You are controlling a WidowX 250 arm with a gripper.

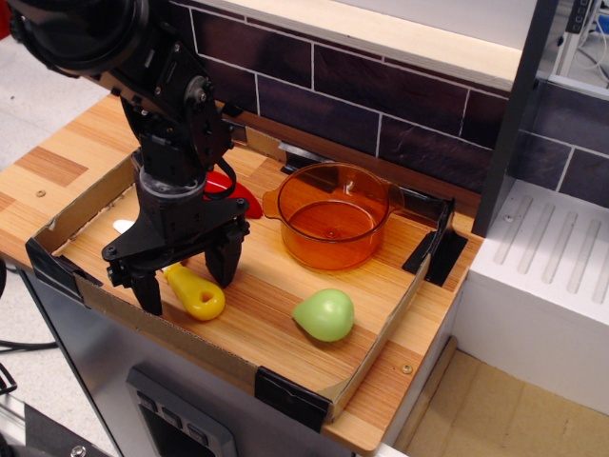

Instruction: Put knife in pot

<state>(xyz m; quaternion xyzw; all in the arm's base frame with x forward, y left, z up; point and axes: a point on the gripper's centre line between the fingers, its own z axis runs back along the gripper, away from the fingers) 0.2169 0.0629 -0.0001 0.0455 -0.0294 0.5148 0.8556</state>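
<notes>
In the one view you had, from the front and above, your hand (186, 278) was down low over the knife (193, 291), its two dark fingers (226, 262) spread wide and gripping nothing. One finger stood at the near-left side of the yellow handle, the other at the far-right side, so the handle lay in the gap between them. The knife rested flat on the bench (276, 286), inside the cardboard-edged tray. Its long axis ran from the far left, where a sliver of white blade showed behind the arm, to the near right, where the rounded end of the handle poked out. Most of the blade was hidden by the hand. That meant your fingers stood roughly across the handle, which I judged a fair line for closing on it.

The pot (333, 215) sat upright and empty, well apart to the far right of the hand. The pear (324, 314) lay near the knife's handle, to its right, and a pepper (233, 193) lay behind the arm.
</notes>
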